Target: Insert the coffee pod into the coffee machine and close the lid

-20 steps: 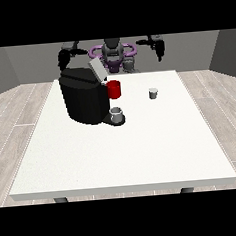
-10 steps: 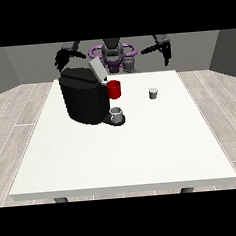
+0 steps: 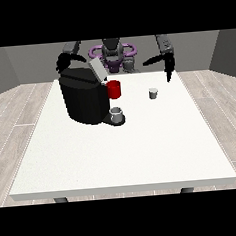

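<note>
The black coffee machine [image 3: 83, 100] stands on the white table [image 3: 123, 154] at the back left, with its grey lid [image 3: 97, 70] tilted up and open. A red part [image 3: 114, 89] sits at its front, above a small grey cup [image 3: 117, 115] on the drip stand. The coffee pod [image 3: 153, 92], small and pale, stands upright on the table to the machine's right. The hand at the view's right [image 3: 166, 62] hovers open above and a little right of the pod, fingers pointing down. The hand at the view's left [image 3: 66, 61] hangs relaxed behind the machine's top, holding nothing.
The robot's purple and grey torso [image 3: 112, 54] is behind the table's far edge. Grey walls and a wooden floor surround the table.
The hand at the view's right has swung outward to the right and come down towards the pod. The other hand has moved slightly down and to the left; the machine and the pod have not moved.
</note>
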Robot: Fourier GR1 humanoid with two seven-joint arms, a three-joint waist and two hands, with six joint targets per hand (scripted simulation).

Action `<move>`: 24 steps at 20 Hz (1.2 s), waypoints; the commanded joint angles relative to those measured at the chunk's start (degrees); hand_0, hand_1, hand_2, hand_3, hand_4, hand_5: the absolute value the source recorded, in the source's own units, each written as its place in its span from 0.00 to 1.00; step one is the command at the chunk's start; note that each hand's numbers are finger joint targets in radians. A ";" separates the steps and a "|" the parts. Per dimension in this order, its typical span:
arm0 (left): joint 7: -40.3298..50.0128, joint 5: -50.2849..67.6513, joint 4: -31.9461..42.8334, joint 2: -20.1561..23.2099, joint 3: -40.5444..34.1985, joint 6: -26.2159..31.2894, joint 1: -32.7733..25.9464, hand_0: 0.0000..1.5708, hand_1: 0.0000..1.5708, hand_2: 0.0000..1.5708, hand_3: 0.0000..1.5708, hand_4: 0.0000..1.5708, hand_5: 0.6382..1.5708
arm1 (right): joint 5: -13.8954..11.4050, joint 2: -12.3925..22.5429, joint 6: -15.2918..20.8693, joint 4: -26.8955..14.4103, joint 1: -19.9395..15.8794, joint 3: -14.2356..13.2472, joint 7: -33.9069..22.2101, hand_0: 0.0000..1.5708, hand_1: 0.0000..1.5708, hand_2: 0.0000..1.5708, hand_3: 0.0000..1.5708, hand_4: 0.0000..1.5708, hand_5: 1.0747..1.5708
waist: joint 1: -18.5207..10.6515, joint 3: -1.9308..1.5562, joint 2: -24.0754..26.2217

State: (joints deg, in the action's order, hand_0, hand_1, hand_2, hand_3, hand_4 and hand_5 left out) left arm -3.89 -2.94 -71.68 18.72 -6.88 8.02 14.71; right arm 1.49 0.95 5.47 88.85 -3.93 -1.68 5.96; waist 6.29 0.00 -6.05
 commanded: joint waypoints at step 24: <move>-6.17 -17.78 28.95 3.36 3.21 -4.65 12.13 0.39 0.39 0.47 0.30 0.00 1.00 | -2.12 1.48 3.87 -7.69 -8.42 -1.55 -7.17 0.00 0.00 0.00 0.00 0.25 1.00 | 0.06 0.02 -2.69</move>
State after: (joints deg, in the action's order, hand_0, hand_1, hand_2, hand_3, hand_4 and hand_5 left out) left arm -7.71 -18.08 -45.17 20.10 -4.40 3.58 27.04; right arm -1.20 1.97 8.78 81.03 -10.68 -2.21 1.80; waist 6.80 0.01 -8.51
